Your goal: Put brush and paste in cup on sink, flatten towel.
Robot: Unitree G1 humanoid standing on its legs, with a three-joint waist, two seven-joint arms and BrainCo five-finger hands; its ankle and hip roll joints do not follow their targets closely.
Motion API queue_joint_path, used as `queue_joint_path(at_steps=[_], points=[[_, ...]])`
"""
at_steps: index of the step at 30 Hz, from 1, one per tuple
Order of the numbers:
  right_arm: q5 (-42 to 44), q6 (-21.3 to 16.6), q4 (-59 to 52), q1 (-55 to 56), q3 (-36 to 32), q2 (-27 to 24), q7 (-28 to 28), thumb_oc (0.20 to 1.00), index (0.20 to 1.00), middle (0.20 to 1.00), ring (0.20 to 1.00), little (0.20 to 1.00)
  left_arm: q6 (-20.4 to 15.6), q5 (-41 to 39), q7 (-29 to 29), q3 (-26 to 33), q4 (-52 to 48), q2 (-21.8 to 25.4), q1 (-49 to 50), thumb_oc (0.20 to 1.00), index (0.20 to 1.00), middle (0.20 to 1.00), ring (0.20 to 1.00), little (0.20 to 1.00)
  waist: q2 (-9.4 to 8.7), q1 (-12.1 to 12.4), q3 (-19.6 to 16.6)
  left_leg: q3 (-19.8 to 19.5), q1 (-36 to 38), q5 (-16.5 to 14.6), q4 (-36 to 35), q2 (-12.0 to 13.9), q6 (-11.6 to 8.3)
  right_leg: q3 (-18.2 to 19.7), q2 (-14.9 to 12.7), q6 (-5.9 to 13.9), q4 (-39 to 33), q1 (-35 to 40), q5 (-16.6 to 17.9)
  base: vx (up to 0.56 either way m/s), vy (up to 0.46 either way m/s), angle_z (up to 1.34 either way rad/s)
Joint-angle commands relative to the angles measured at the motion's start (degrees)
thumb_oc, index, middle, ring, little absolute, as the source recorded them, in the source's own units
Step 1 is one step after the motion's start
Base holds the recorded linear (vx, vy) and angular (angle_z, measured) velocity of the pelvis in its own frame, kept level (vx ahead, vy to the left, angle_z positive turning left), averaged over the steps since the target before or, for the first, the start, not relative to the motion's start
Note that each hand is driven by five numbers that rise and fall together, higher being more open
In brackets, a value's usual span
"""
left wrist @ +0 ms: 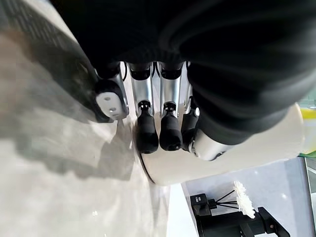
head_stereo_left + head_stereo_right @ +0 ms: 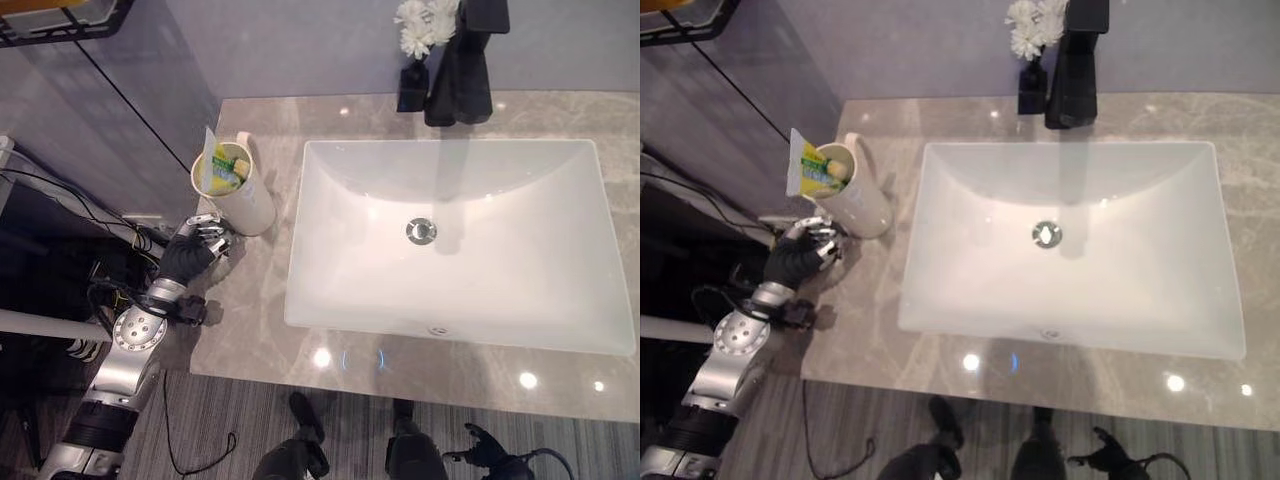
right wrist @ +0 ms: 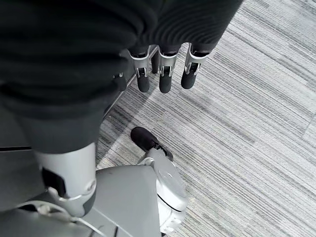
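Note:
A cream cup stands upright on the grey stone counter, left of the white sink basin. A yellow-green paste tube sticks up out of the cup; other contents inside it are too small to make out. My left hand rests on the counter just in front of the cup's base. Its fingers are closed, their dark tips against the cup's lower wall, curled round nothing. My right hand hangs over the striped floor with straight fingers, holding nothing.
A black faucet stands behind the basin, with a small black vase of white flowers to its left. A grey wall panel runs along the counter's left edge, close behind the cup.

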Motion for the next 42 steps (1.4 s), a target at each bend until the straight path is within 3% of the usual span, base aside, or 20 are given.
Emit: queue_joint_path(at_steps=[1, 8, 15, 28, 42], points=[[2.5, 0.0, -0.1, -1.6, 0.0, -0.1, -0.8, 1.000, 1.000, 1.000, 1.000, 1.000, -1.2, 2.0, -0.3, -0.2, 2.3, -1.2, -0.7, 0.200, 0.200, 0.200, 0.200, 0.200, 0.50, -1.4, 1.4, -1.8, 1.2, 0.7, 0.4, 1.6, -5.45, 0.0, 0.4, 0.55, 0.5, -2.6, 1.6, 0.00, 0.000, 0.00], [2.3, 0.2, 2.8, -1.3, -1.7, -0.2, -0.5, 1.000, 1.000, 1.000, 1.000, 1.000, -0.7, 1.3, -4.1, 1.2, -2.3, 1.1, 6.1, 0.200, 0.200, 0.200, 0.200, 0.200, 1.28, -0.9, 1.3, -1.4, 1.5, 0.6, 0.4, 1.7, -5.53, 0.6, 0.7, 0.39, 0.3, -2.7, 1.4, 0.00, 0.003, -0.05], [2.3, 0.2, 2.7, -1.3, -1.4, 0.0, -0.5, 1.000, 1.000, 1.000, 1.000, 1.000, -0.9, 2.0, -3.3, 0.3, -1.8, 0.2, 4.7, 0.200, 0.200, 0.200, 0.200, 0.200, 1.44, -1.2, 1.3, -1.3, 1.7, 0.7, 0.4, 1.9, -5.57, 0.9, 1.0, 0.04, 0.4, -2.7, 1.2, 0.00, -0.001, -0.05], [3.4, 0.3, 1.2, -2.8, 0.9, 0.4, -1.8, 1.000, 1.000, 1.000, 1.000, 1.000, -2.5, 4.9, 5.8, -0.8, 6.6, -1.8, -8.4, 0.200, 0.200, 0.200, 0.200, 0.200, 1.22, -3.3, 2.4, -0.7, 0.0, 1.1, 0.4, 2.1, -5.86, 1.9, 1.4, 0.05, 0.5, -5.2, 2.0, 0.00, -0.003, -0.02], [5.0, 0.3, 0.7, -4.0, 1.9, -0.5, -2.9, 1.000, 1.000, 1.000, 1.000, 1.000, -2.8, 7.2, 12.4, -3.2, 16.4, 4.6, -22.4, 0.200, 0.200, 0.200, 0.200, 0.200, 0.50, -4.8, 2.8, 0.2, -1.5, 1.3, 0.4, 2.6, -6.39, 3.3, 2.0, 0.23, 0.4, -7.7, 2.8, 0.01, -0.008, -0.06]])
